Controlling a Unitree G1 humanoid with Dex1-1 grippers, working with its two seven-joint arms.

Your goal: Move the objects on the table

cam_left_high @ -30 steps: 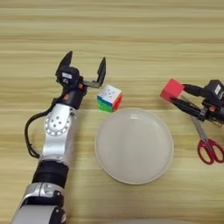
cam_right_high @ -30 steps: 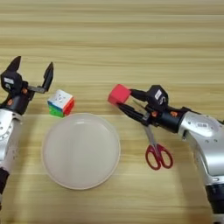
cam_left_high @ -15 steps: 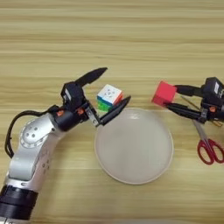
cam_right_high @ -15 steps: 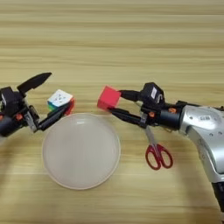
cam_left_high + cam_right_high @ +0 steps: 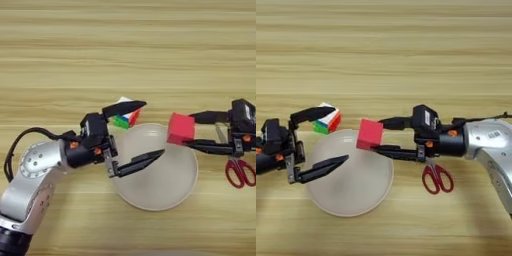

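The plain solid red cube [image 5: 370,134] is held between the two black fingers of the right gripper [image 5: 387,136], which are closed on it from the right; it is carried over the right part of the rim of the round off-white plate [image 5: 351,200], and it does not touch the rim. The small puzzle cube with white, green, red and orange stickered faces [image 5: 126,114] lies on the light wooden table [image 5: 128,45] just beyond the plate's far left edge. The left gripper [image 5: 141,131] is spread wide with nothing held: its upper finger lies across the puzzle cube's top, and its lower finger reaches out over the plate. The red-handled scissors [image 5: 436,178] lie on the table under the right arm, untouched.

The step in hand is judged to be the bringing together of the two grippers to hand the red cube to the left one. Next, the left fingers would need to be lined up around the red cube before being closed, and the red cube held up until they grip it, before release.
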